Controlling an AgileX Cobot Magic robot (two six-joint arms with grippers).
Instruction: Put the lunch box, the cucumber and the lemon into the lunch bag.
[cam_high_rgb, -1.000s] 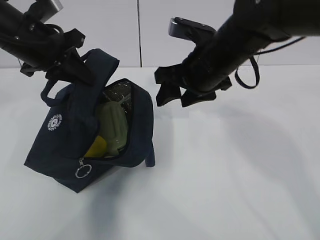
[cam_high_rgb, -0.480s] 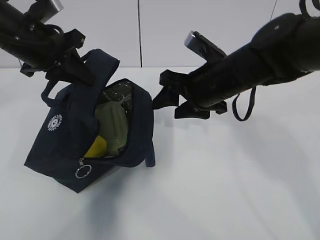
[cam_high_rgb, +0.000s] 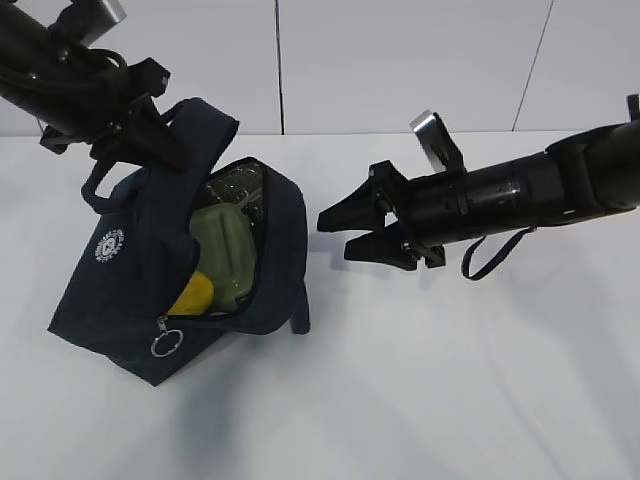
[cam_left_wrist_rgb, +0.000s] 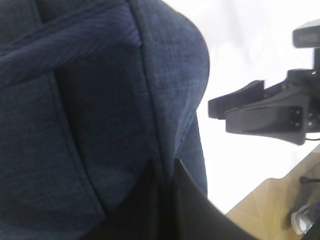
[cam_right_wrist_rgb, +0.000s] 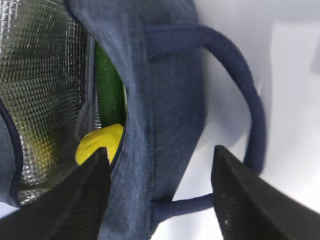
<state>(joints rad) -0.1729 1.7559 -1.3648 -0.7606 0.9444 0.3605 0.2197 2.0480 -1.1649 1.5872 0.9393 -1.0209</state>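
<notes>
The navy lunch bag (cam_high_rgb: 140, 270) stands tilted on the white table, its top gaping open toward the right. Inside it I see the sage-green lid of the lunch box (cam_high_rgb: 225, 250) and below it the yellow lemon (cam_high_rgb: 195, 293). In the right wrist view the dark green cucumber (cam_right_wrist_rgb: 110, 92) stands behind the lemon (cam_right_wrist_rgb: 100, 142), beside the silver lining. My left gripper (cam_high_rgb: 155, 138) is shut on the bag's upper fabric and holds it up; navy cloth (cam_left_wrist_rgb: 100, 100) fills the left wrist view. My right gripper (cam_high_rgb: 345, 235) hangs open just right of the bag's mouth, holding nothing.
The bag's loose handle loop (cam_right_wrist_rgb: 250, 115) hangs from the bag's right side in front of the right gripper's fingers (cam_right_wrist_rgb: 260, 200). A metal ring pull (cam_high_rgb: 165, 343) dangles at the bag's front corner. The table's edge and a wooden floor (cam_left_wrist_rgb: 270, 200) show in the left wrist view.
The right arm has dropped from a steep slant to nearly level, and its open gripper has sunk lower beside the bag's mouth. The bag and the left gripper have not moved.
</notes>
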